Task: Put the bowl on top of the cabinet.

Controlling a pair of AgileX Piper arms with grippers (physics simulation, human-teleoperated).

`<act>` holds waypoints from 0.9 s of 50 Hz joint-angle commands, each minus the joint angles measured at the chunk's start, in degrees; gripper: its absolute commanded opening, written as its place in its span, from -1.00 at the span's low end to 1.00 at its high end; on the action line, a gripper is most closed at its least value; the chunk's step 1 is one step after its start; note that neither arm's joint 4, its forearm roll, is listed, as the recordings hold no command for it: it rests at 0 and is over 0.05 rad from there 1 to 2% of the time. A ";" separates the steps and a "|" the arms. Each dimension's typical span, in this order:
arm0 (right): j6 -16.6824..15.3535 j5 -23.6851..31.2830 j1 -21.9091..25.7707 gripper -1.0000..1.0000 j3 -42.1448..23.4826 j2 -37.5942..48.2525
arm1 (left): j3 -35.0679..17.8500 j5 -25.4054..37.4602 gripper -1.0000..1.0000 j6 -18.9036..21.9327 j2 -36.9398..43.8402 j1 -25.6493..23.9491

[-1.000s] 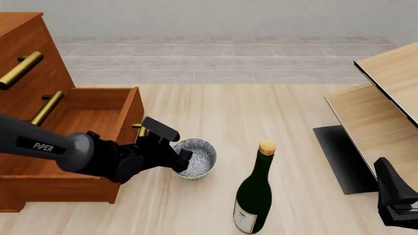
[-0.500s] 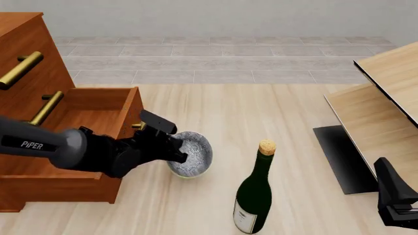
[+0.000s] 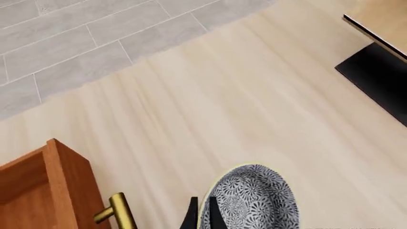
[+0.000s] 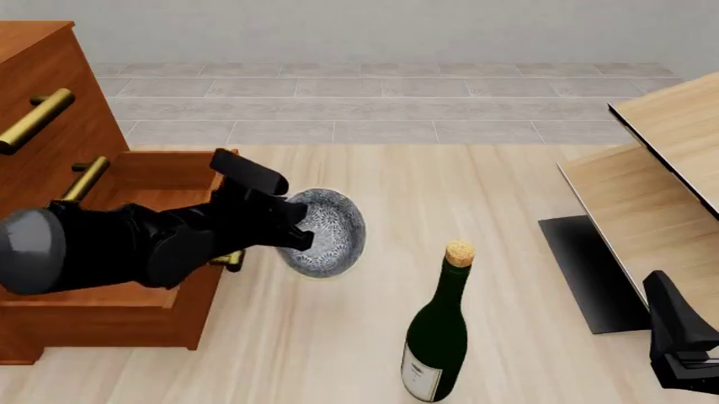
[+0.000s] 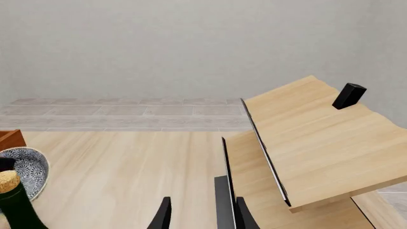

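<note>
Looking thru the left wrist view first: the bowl (image 3: 251, 198) sits right at the left gripper (image 3: 201, 218), its speckled rim pinched between two thin dark fingers (image 3: 190, 218) set narrow, one inside the rim, one outside. Bowl is tipped, mouth facing sideways, over the pale bench (image 3: 210, 109). A corner of the cabinet (image 3: 38, 191) w/ a brass handle (image 3: 117, 214) is just beside it.

Front view: left gripper (image 4: 301, 236) holds the bowl (image 4: 326, 233) clear of the bench (image 4: 450, 194), tilted on edge, close by the front of the open drawer (image 4: 168, 181) low on the cabinet (image 4: 50, 101). Wine bottle (image 4: 439, 337) stands upright nearer the camera, apart from the bowl. Right gripper (image 4: 683, 349) is parked at the bench's right edge by the pale furniture (image 4: 652, 194), not involved; fingers not readable here.

Right wrist view: right gripper (image 5: 198, 214) w/ fingers apart, holding nothing, aimed toward the pale furniture (image 5: 311, 129). Bowl (image 5: 25, 169) and bottle cork (image 5: 9, 180) show at the edge of frame.

Progress, as I judge it: grasp done, lift under way. Left to do: raise the bowl well above the drawers, carry it over the cabinet top (mostly out of frame), level it, set down, release.
</note>
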 commanded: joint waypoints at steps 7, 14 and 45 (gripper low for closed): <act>0.01 0.00 0.00 1.00 0.00 0.00 | -0.62 5.37 -1.00 -1.69 -9.79 -0.83; -0.01 0.00 0.01 1.00 0.00 0.00 | -1.64 7.52 -1.00 -2.56 -12.72 -0.08; -0.01 0.00 0.01 1.00 0.00 -0.01 | -9.73 22.54 -1.00 -8.64 -29.39 5.18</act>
